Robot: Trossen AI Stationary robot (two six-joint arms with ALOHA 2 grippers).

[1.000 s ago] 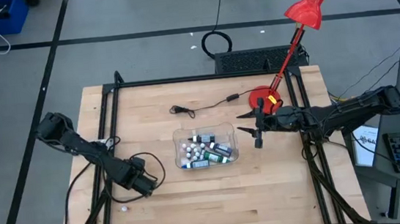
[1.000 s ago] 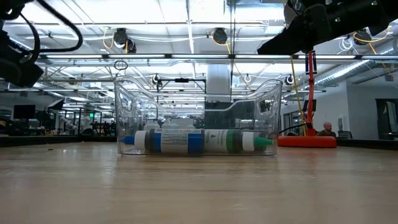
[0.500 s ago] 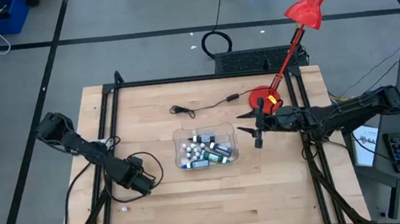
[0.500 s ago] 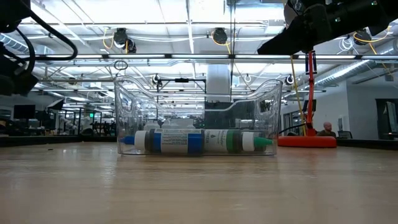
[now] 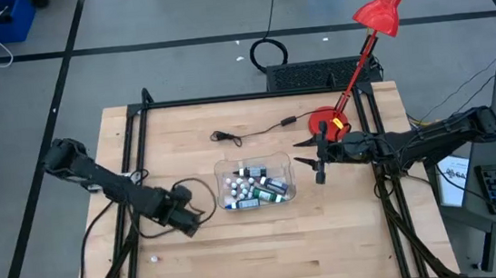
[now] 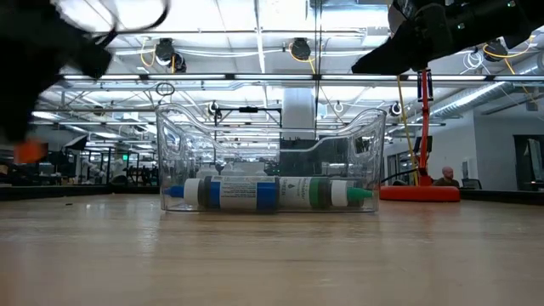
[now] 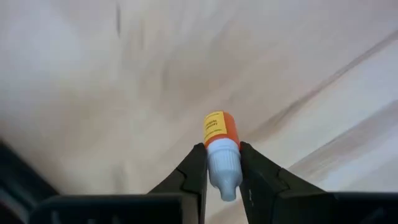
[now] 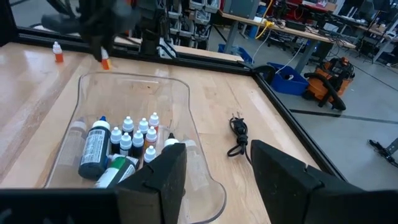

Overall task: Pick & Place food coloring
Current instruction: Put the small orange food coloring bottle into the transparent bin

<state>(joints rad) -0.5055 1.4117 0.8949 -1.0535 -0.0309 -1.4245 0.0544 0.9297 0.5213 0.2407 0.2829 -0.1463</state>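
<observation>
So the left gripper [image 7: 222, 167] is pinching a little orange food coloring bottle [image 7: 219, 140] by its white cap, fingers tight on both sides, up above the wooden table [image 5: 348, 230]. From overhead that gripper [image 5: 203, 218] sits just left of the clear plastic tub [image 5: 280, 165]. The tub holds the rest of the bottles [image 8: 130, 140], white caps bunched together, plus a bigger blue-labelled one [image 6: 238, 193] lying flat. One more orange bottle [image 8: 58, 52] stands on the table by itself. The right gripper [image 8: 214, 171] hangs spread apart just right of the tub, beside the red lamp [image 5: 379, 6].
</observation>
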